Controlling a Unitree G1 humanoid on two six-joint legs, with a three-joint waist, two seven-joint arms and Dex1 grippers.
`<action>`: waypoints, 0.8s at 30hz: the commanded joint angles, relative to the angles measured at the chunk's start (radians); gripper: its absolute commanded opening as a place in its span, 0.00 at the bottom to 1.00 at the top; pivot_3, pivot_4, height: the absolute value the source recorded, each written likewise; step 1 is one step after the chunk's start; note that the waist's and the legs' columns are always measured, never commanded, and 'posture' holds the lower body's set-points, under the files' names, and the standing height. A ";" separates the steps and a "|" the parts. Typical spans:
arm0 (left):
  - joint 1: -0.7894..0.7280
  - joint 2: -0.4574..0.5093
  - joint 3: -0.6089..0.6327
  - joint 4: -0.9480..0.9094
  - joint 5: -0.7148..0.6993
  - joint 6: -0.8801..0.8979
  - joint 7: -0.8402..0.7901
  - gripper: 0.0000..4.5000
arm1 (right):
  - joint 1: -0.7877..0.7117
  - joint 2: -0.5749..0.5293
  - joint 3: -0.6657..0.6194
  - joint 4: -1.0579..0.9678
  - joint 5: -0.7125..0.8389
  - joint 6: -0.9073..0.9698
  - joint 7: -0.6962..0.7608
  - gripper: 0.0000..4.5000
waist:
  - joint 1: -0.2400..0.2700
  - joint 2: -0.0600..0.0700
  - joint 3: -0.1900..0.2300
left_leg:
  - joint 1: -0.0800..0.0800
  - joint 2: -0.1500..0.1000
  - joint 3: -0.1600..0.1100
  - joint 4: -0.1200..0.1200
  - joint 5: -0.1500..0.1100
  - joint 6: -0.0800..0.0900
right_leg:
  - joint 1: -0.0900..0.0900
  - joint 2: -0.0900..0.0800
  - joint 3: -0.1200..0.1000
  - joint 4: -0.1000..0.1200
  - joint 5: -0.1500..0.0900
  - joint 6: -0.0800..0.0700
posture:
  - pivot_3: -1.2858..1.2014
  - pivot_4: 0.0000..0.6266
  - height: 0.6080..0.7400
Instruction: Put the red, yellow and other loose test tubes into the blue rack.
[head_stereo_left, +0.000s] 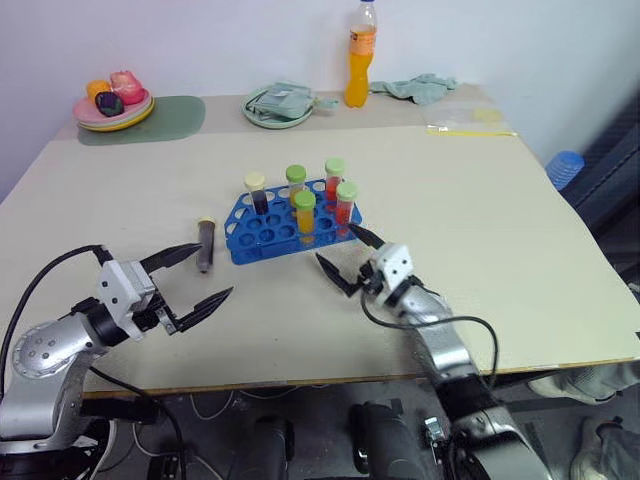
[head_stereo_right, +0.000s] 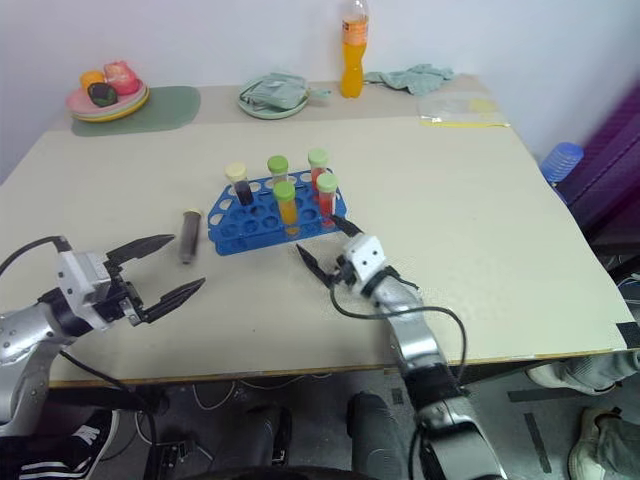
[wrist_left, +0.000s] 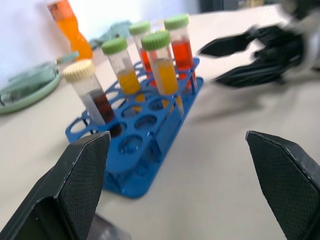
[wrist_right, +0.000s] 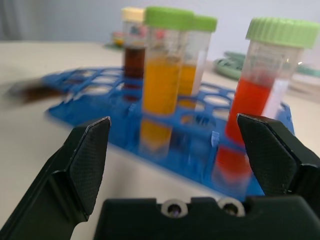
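Both claws are wide open and hold nothing: right claw (head_stereo_left: 348, 262) just beside the blue rack (head_stereo_left: 262, 236), left claw (head_stereo_left: 195, 279) near the loose dark tube (head_stereo_left: 205, 243) on the bench (head_stereo_left: 500, 220).

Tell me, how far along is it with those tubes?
Five tubes already stand in the blue rack. Both the left gripper and the right gripper are open and empty. One dark tube lies loose on the table, left to place.

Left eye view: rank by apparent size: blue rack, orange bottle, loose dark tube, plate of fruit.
1. blue rack
2. plate of fruit and orange bottle: too close to rank, and both stand farther from the camera
3. loose dark tube, smallest
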 joint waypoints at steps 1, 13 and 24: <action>0.009 0.075 0.065 0.002 0.062 0.108 0.081 1.00 | 0.051 -0.101 -0.039 -0.254 0.175 0.182 0.118 0.99 | 0.001 0.000 0.000 | 0.000 0.000 0.000 0.000 0.000 0.000 | 0.000 0.000 0.000 0.000 0.000 0.000 | 0.52 0.24 1.00; -0.495 0.225 -0.049 0.103 0.031 0.959 0.344 1.00 | -0.051 -0.376 -0.130 -0.482 0.477 0.559 0.344 0.99 | 0.005 -0.003 0.001 | 0.001 -0.002 -0.001 0.002 0.000 0.000 | 0.002 0.002 -0.002 0.000 0.000 0.000 | 0.52 0.24 1.00; -0.887 0.102 -0.190 0.444 0.042 1.486 0.478 1.00 | -0.094 -0.384 -0.106 -0.517 0.499 0.627 0.386 0.99 | 0.007 -0.006 0.002 | -0.001 -0.003 -0.003 0.002 0.000 0.000 | 0.000 0.003 -0.003 0.001 0.000 0.000 | 0.52 0.24 1.00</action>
